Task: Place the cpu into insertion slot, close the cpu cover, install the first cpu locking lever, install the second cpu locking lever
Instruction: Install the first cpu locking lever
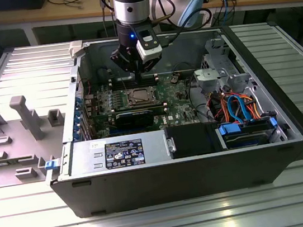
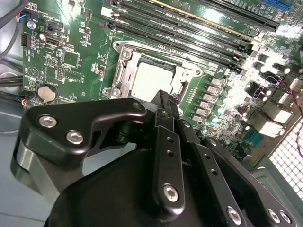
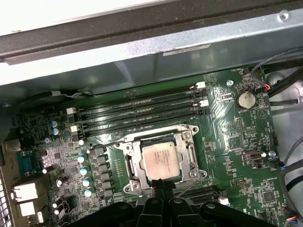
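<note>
The cpu [image 3: 161, 160] lies flat in the insertion slot [image 1: 138, 97], silvery top up, on the green board inside the open computer case. The cpu cover [image 3: 135, 163] is a silver frame lying flat around the chip; it also appears in the second wrist view as the cpu cover [image 2: 124, 71] around the cpu [image 2: 150, 80]. A thin lever rod [image 3: 156, 129] runs along the socket's edge by the memory slots. Another thin rod [image 3: 189, 186] angles out near the fingertips. My gripper [image 1: 136, 70] hangs just above the socket's edge, its black fingers [image 2: 163, 101] shut together on nothing, as seen in both wrist views [image 3: 161, 183].
Long black memory slots [image 3: 142, 111] lie beside the socket. A coin battery [image 3: 245, 99] sits on the board. The case wall [image 1: 146, 38] rises close behind the arm. A drive cage [image 1: 221, 64] and orange and blue cables [image 1: 235, 107] fill the exterior view's right. A grey fixture plate [image 1: 13, 133] lies outside.
</note>
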{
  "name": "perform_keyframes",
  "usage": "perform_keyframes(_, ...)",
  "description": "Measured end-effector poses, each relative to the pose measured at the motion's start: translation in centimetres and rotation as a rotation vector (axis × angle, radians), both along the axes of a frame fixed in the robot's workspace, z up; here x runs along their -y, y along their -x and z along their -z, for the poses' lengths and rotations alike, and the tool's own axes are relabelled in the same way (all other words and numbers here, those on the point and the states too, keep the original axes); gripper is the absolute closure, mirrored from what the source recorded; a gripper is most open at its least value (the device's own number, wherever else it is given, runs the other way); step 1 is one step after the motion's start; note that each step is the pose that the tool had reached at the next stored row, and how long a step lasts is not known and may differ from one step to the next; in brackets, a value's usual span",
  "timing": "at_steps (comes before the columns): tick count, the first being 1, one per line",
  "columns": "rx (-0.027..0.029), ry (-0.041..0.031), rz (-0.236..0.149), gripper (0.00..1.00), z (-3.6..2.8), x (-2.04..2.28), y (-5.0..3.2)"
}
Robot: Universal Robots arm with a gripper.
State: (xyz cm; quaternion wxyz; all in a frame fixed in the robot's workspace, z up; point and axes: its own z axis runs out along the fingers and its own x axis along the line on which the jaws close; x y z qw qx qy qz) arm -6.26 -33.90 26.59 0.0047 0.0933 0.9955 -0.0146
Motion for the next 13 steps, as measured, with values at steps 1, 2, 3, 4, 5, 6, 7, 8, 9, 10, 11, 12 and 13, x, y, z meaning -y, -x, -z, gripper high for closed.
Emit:
perform_keyframes(1, 0.0, 0.0, -0.002, 0.89, 0.0, 0.0, 0.0)
perform_keyframes(2, -0.0001, 0.0, -0.007, 0.89, 0.0, 0.0, 0.01)
perform_keyframes(3, -0.0001, 0.0001, -0.011, 0.89, 0.0, 0.0, 0.01)
perform_keyframes(4, 0.0, 0.0, -0.017, 0.89, 0.0, 0.0, 0.0)
perform_keyframes(5, 0.0, 0.0, -0.022, 0.89, 0.0, 0.0, 0.01)
perform_keyframes(6, 0.0, 0.0001, -0.029, 0.89, 0.0, 0.0, 0.01)
perform_keyframes(7, -0.0001, 0.0, -0.039, 0.89, 0.0, 0.0, 0.01)
perform_keyframes(8, 0.0, 0.0, -0.047, 0.89, 0.01, 0.0, 0.01)
perform_keyframes(9, 0.0, 0.0, -0.06, 0.89, 0.01, 0.0, 0.01)
perform_keyframes(10, -0.0001, 0.0001, -0.071, 0.89, 0.0, 0.0, 0.01)
perform_keyframes(11, 0.0, 0.0, -0.087, 0.89, 0.01, 0.0, 0.01)
perform_keyframes(12, 0.0, 0.0, -0.095, 0.89, 0.01, 0.0, 0.0)
perform_keyframes(13, 0.0, 0.0, -0.102, 0.89, 0.01, 0.0, 0.01)
